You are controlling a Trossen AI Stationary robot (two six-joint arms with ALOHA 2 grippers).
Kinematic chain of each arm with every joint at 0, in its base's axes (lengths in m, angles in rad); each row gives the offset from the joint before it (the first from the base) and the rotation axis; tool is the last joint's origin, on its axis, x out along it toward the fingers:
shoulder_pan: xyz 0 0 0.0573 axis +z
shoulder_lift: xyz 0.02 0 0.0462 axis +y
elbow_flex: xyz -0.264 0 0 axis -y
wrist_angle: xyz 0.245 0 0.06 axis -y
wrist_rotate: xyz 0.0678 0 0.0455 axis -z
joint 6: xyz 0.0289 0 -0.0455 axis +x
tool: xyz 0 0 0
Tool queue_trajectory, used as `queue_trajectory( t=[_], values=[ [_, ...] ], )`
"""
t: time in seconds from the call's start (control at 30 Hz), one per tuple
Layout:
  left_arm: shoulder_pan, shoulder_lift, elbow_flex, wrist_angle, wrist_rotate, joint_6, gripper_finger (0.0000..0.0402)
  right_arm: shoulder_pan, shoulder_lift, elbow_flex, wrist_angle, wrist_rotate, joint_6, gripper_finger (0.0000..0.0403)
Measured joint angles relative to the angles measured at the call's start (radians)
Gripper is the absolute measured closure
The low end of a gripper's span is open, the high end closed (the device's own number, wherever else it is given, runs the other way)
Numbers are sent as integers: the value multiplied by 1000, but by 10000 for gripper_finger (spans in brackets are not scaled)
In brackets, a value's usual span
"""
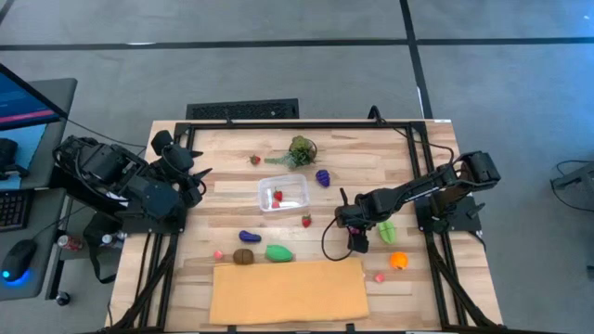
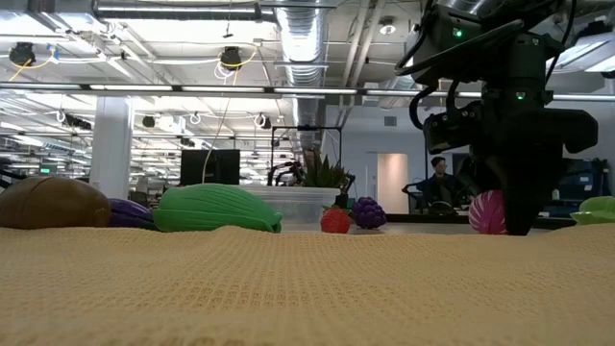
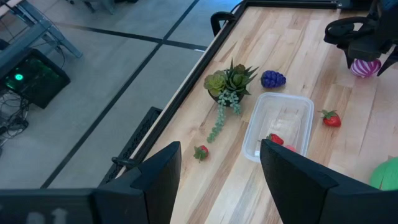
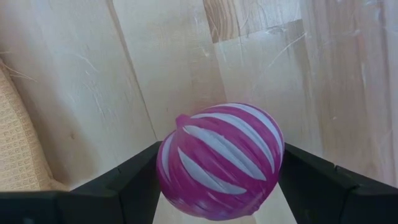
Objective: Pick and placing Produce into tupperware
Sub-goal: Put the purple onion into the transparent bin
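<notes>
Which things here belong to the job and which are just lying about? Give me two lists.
Job: clear tub, strawberry inside it, loose strawberries, grapes, blue piece, brown piece, green piece, orange piece, pink striped ball between the right gripper's open fingers.
Lying about: leafy bunch, tan sheet. The left gripper waits open at the left of the table.

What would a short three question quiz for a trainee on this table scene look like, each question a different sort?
1. True or false: the tub already holds a strawberry.
2. Which gripper is around the pink striped ball? A) left B) right
3. Fill in: the grapes lie ___ the tub.

Key: 1 true. 2 B: the right gripper has a finger on each side of the ball, while the left gripper waits open at the table's left edge. 3 outside.
</notes>
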Motion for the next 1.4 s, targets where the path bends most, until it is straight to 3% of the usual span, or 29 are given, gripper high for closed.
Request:
queue_trajectory(
  t=[0.9,1.23,1.4],
  values=[
    [0,0,0,0,0,-1,190,0,0,55,-6,2,-10,123],
    [0,0,0,0,0,0,190,0,0,56,-92,4,-19,170],
    [0,0,0,0,0,0,190,0,0,56,-93,4,-10,172]
  ],
)
